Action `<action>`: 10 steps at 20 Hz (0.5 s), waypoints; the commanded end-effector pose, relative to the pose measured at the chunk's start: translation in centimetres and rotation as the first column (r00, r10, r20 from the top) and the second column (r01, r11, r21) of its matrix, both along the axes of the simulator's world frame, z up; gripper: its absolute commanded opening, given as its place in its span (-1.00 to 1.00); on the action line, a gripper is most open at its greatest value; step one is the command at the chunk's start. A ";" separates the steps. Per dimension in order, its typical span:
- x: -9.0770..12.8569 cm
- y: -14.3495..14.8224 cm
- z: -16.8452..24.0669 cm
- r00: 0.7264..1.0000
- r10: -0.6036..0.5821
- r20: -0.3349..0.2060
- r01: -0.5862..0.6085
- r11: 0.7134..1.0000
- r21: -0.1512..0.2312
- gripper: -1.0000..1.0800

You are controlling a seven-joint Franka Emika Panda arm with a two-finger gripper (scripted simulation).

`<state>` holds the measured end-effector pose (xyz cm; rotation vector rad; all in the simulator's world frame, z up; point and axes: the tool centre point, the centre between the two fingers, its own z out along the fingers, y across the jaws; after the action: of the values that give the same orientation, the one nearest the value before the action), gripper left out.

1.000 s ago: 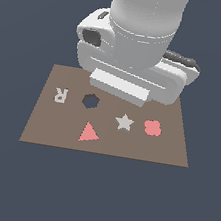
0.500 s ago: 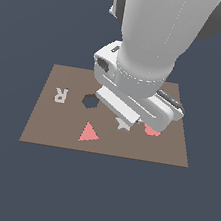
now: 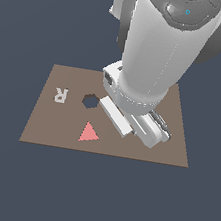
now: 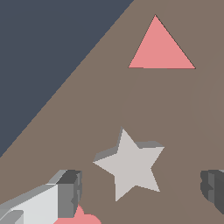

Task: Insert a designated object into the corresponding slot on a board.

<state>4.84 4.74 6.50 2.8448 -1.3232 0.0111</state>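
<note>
In the wrist view the off-white star piece (image 4: 131,164) lies flat on the brown board (image 4: 183,113). My gripper (image 4: 141,190) is open just above it. One finger (image 4: 70,192) is on one side of the star and the other finger (image 4: 212,190) is on the opposite side; neither touches it. In the exterior view the arm's hand (image 3: 131,121) hangs low over the board (image 3: 45,122) and hides the star. No star-shaped slot shows in either view.
A pink triangle (image 3: 88,133) (image 4: 161,46) lies on the board near the star. A dark hexagonal hole (image 3: 90,101) and a pale letter R (image 3: 60,94) sit toward the exterior view's left. The pink clover piece (image 4: 78,217) peeks out beside one finger.
The arm has come down and forward over the board. Its hand now covers the star and the clover piece, which showed in the exterior view a second ago.
</note>
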 end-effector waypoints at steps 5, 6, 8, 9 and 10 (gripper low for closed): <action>0.5 0.3 -1.3 0.996 -0.085 -0.004 0.085 0.996 0.005 0.92; 0.6 0.3 -1.4 0.996 -0.092 -0.004 0.092 0.996 0.006 0.92; 0.7 0.3 -1.5 0.995 -0.101 -0.005 0.101 0.995 0.006 0.92; 0.7 0.3 -1.5 0.995 -0.104 -0.005 0.104 0.995 0.007 0.92; 0.7 0.3 -1.5 0.994 -0.105 -0.005 0.105 0.994 0.007 0.92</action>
<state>5.47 5.04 4.99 2.7784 -1.4649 -0.0005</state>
